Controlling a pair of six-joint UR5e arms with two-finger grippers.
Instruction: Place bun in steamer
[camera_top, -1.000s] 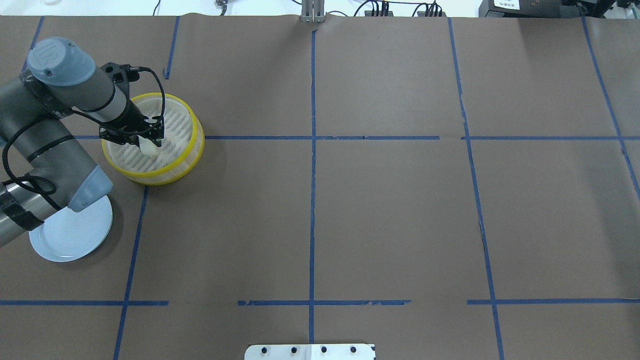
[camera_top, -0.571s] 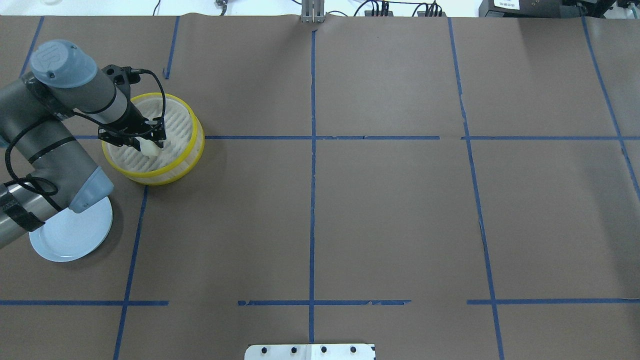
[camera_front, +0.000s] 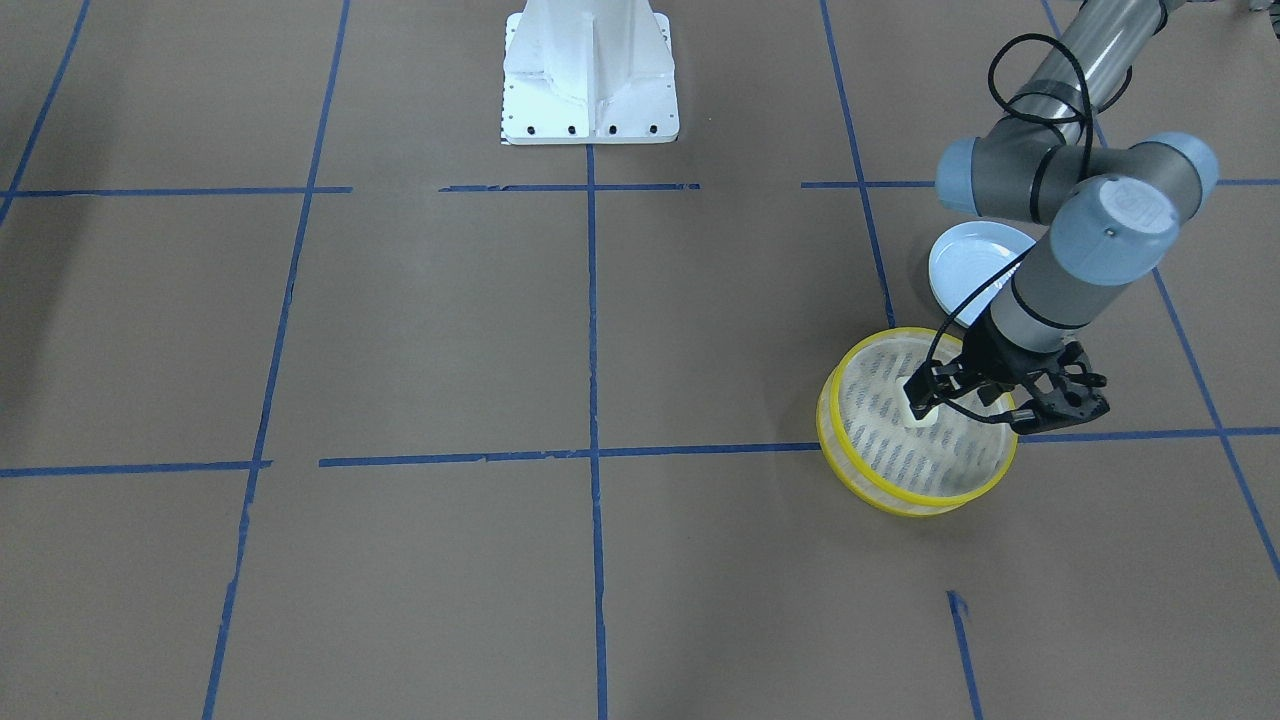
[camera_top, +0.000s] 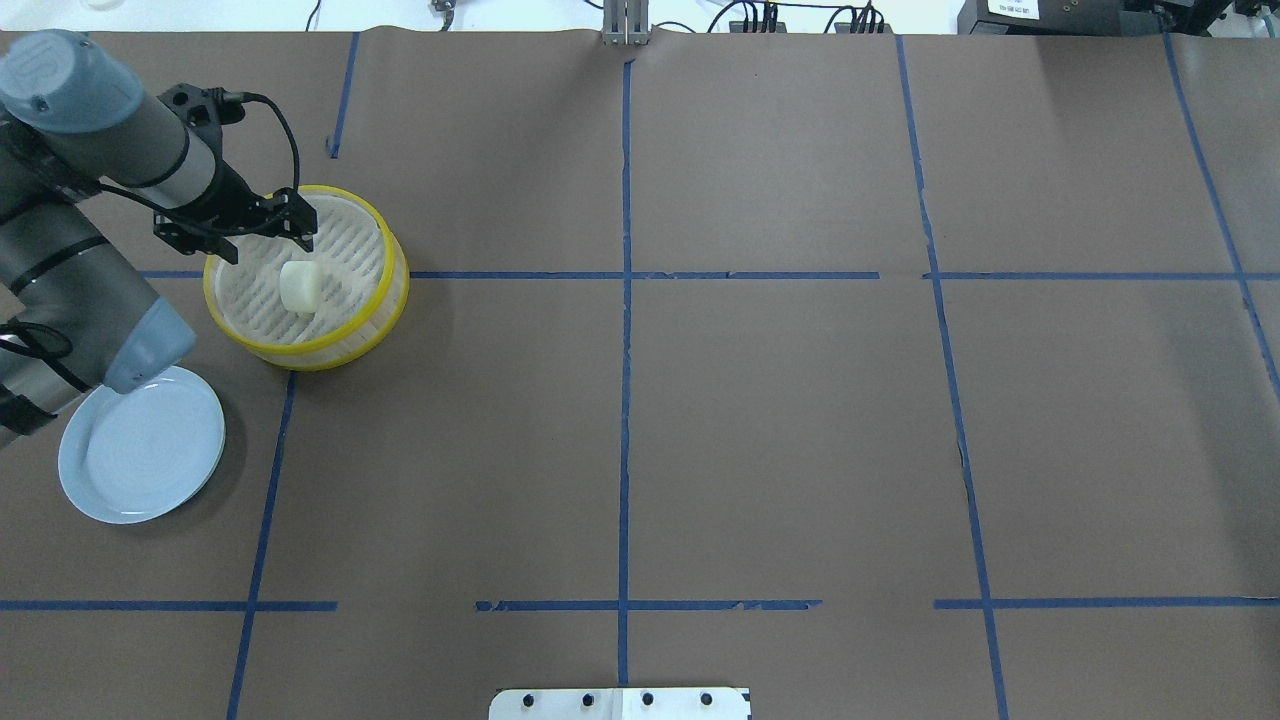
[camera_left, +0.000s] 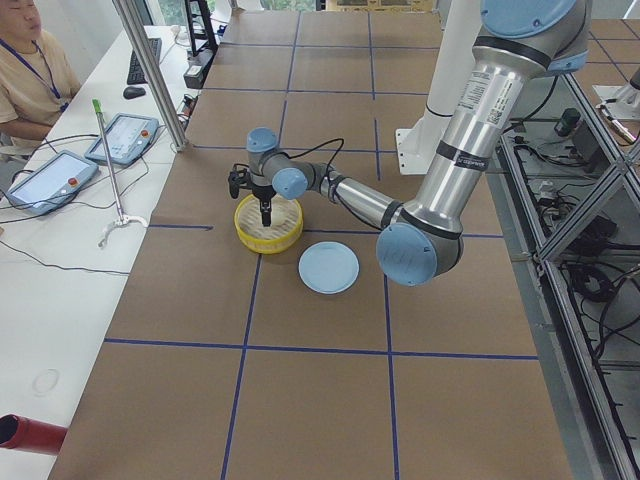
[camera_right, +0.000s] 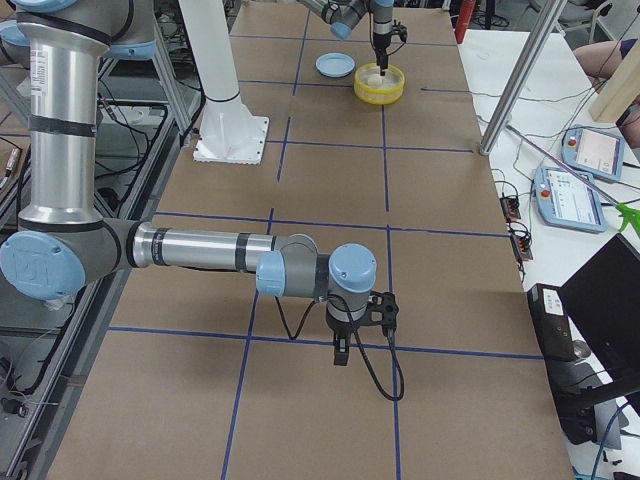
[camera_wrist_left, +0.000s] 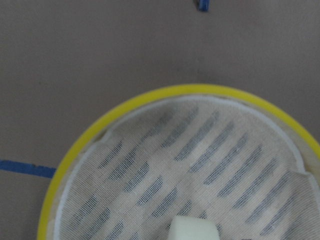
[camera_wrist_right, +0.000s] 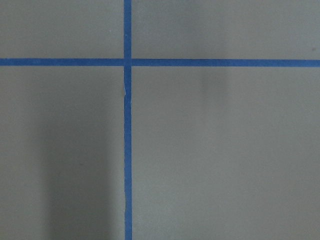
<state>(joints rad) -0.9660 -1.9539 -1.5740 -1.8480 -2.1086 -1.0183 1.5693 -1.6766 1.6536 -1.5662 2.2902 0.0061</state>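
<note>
The cream-white bun (camera_top: 299, 287) lies free on the slatted bottom of the yellow-rimmed steamer (camera_top: 386, 300), left of its middle. My left gripper (camera_top: 262, 236) hangs open above the steamer's far-left part, its fingers spread and clear of the bun. The front-facing view shows the bun (camera_front: 918, 413) in the steamer (camera_front: 925, 503) under the open gripper (camera_front: 967, 405). The left wrist view shows the steamer's rim (camera_wrist_left: 190, 90) and the bun's top (camera_wrist_left: 192, 230) at the lower edge. My right gripper (camera_right: 340, 352) shows only in the exterior right view, low over bare table; it is open.
A pale blue plate (camera_top: 140, 450) lies empty near the steamer, partly under my left arm's elbow; it also shows in the front-facing view (camera_front: 965, 265). Blue tape lines cross the brown table. A white stand is at the table's edge.
My left gripper has opened and let go of the bun, then risen and drawn back toward the far left. The bun stays on the steamer's bottom.
</note>
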